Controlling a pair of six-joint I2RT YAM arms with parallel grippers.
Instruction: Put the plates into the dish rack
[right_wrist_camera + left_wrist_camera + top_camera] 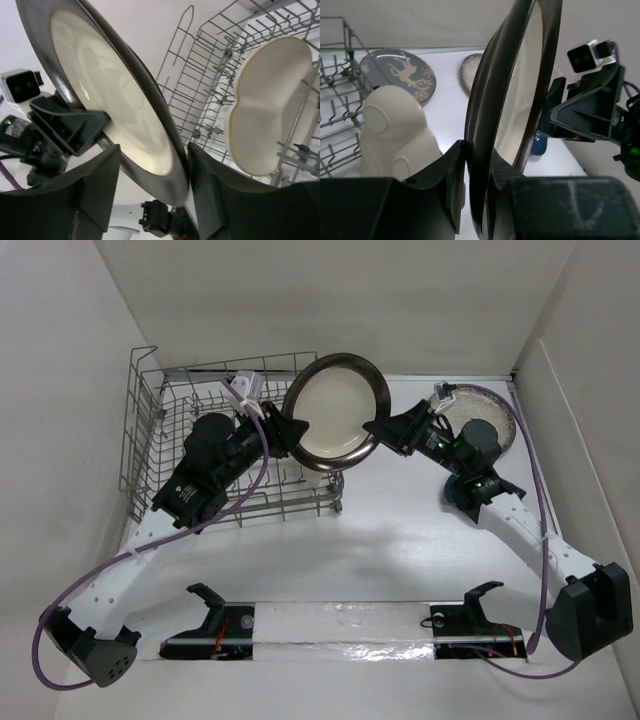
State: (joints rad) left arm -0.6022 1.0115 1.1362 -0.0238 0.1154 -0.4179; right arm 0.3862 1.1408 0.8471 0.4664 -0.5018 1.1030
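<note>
The cream plate with a dark brown rim (335, 420) hangs on edge in the air between both grippers, beside the right end of the dish rack (160, 440). My left gripper (293, 430) is shut on its left rim, seen close in the left wrist view (480, 155). My right gripper (378, 428) is opening around the opposite rim, letting go of the plate (152, 155). The cream three-sectioned plate (270, 105) stands among the rack's tines. The deer plate (400, 72) and the speckled plate (505, 415) lie flat on the table.
White walls enclose the table on the left, back and right. A small blue object (458, 492) sits under my right arm. A black rail with two brackets (340, 625) runs along the near edge.
</note>
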